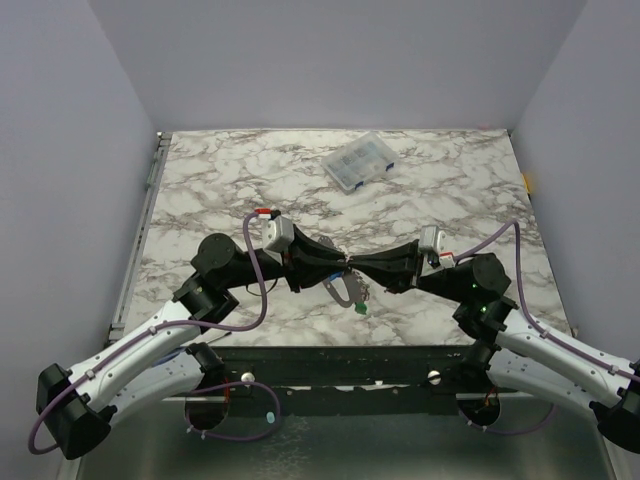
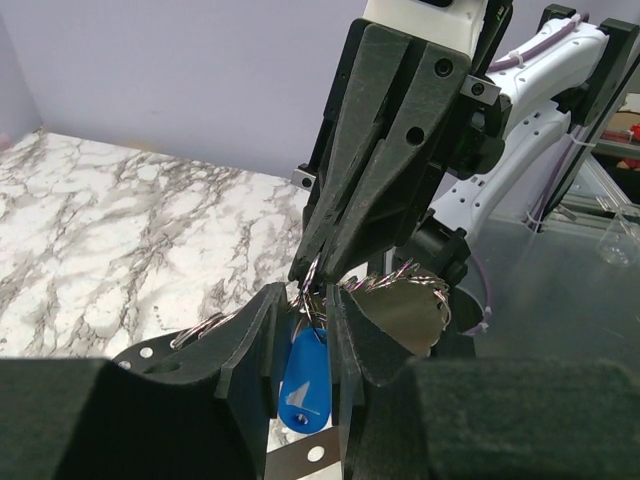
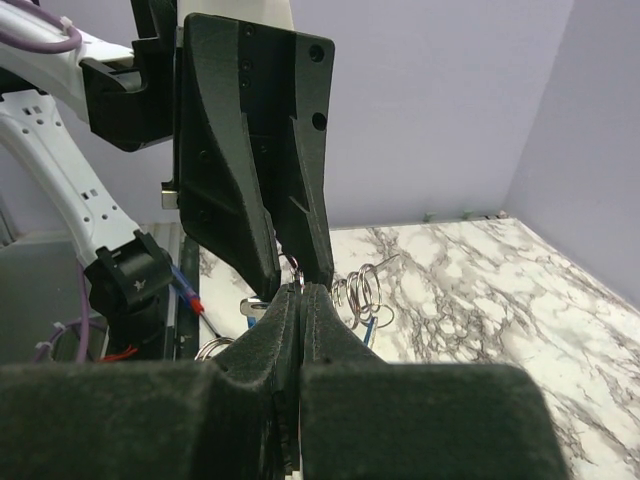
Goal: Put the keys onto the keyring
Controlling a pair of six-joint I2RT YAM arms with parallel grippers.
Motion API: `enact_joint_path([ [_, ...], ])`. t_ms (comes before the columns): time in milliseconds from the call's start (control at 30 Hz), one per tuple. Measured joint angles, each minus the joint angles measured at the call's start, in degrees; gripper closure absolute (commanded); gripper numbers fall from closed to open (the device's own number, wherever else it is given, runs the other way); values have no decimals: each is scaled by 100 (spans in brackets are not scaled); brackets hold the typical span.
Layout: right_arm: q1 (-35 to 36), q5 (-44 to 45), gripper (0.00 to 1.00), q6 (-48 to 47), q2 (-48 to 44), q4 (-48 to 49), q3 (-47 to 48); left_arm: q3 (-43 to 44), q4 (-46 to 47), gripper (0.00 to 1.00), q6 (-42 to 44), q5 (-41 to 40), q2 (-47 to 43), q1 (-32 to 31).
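The left gripper [image 2: 307, 300] is reaching in towards the middle of the marble table [image 1: 220, 180], meeting the other gripper tip to tip above the tabletop. Its jaws are standing a little apart, and the head of a blue key [image 2: 305, 385] is sitting right between its fingers [image 2: 258, 350], pointing downwards. Whether the pads are actually pressing on that key or only flanking it cannot be told.

Just under the two meeting tips, the keyring [image 1: 344, 291] is hanging as a pale loop. Its wire coils [image 3: 358, 290] are bunching just beyond the fingertips, and a flat silvery piece [image 2: 405, 312] is lying just beside the left gripper's fingers. A green key [image 1: 360, 309] is dangling at the bottom of the bundle, below both grippers and slightly towards the right one.

The right gripper [image 3: 300, 292] is coming in from the opposite side with its jaws pressed fully together, pinching the ring wire at its very tips, directly above the blue key.

Well beyond both grippers, towards the far edge of the table, a clear compartment box [image 1: 360, 163] is lying on the marble.
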Motion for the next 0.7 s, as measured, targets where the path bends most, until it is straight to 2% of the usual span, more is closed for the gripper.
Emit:
enact_joint_path([
  [267, 0, -26, 99, 17, -24, -4, 0, -28, 116, 80, 2, 0, 57, -59],
  [467, -11, -28, 99, 63, -31, 0, 0, -42, 184, 100, 4, 0, 68, -87],
  [700, -22, -74, 99, 129, -31, 31, 0, -81, 254, 100, 35, -22, 55, -129],
])
